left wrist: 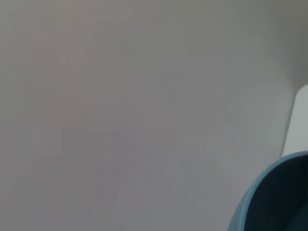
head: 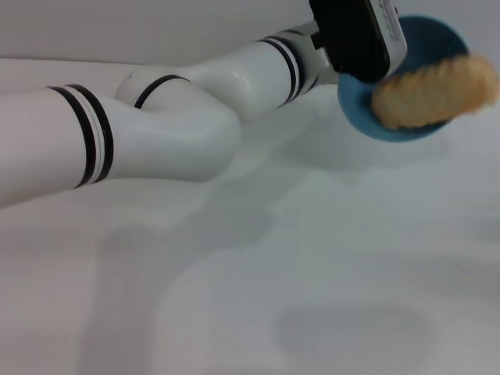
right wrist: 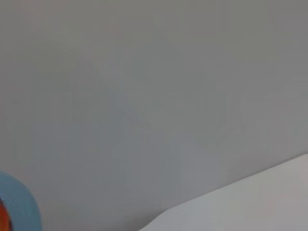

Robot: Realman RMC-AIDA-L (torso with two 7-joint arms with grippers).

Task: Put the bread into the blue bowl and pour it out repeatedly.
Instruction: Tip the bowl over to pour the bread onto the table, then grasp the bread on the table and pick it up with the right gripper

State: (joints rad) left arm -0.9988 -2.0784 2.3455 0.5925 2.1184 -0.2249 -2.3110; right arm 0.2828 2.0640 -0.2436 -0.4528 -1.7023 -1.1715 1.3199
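The blue bowl [head: 361, 105] is held off the table at the far right, tipped so its opening faces me. The bread [head: 434, 92], a golden-tan loaf with ridged edges, lies across the bowl's mouth and sticks out past its rim to the right. My left arm reaches across from the left, and its black left gripper [head: 355, 41] is shut on the bowl's upper rim. The left wrist view shows only a part of the blue bowl [left wrist: 276, 197]. The right wrist view catches the blue bowl's edge [right wrist: 20, 204] with an orange sliver of bread [right wrist: 2, 216]. My right gripper is out of view.
A plain white table [head: 312, 273] spreads under the bowl and toward me. The left arm's white forearm [head: 172, 125] with black bands crosses the left and middle of the head view. A pale wall stands behind.
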